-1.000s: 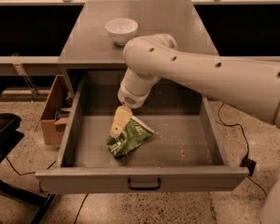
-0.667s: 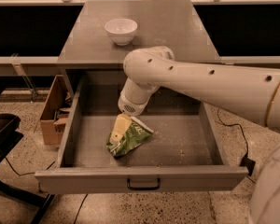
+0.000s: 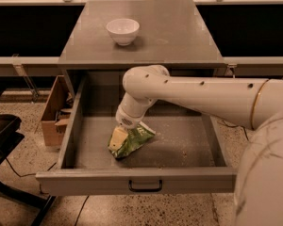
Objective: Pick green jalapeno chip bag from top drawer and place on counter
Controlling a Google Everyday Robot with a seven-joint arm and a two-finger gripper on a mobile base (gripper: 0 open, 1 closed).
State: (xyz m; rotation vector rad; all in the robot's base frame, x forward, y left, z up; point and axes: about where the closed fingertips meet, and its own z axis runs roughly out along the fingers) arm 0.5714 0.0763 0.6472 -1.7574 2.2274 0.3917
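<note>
The green jalapeno chip bag point(image 3: 137, 139) lies crumpled on the floor of the open top drawer point(image 3: 184, 149), left of centre. My gripper point(image 3: 118, 138), with pale yellow tips, reaches down into the drawer from the white arm point(image 3: 198, 93). It sits right on the left end of the bag, which rests on the drawer floor. The counter point(image 3: 179, 36) is the grey cabinet top behind the drawer.
A white bowl point(image 3: 122, 30) stands on the counter, left of centre. A brown cardboard box point(image 3: 52, 112) sits on the floor left of the drawer, and a black chair point(image 3: 0, 135) is further left. The drawer's front panel has a black handle point(image 3: 145, 187).
The arm has lowered further into the drawer, bringing the gripper down onto the bag's left end. The bag has not moved.
</note>
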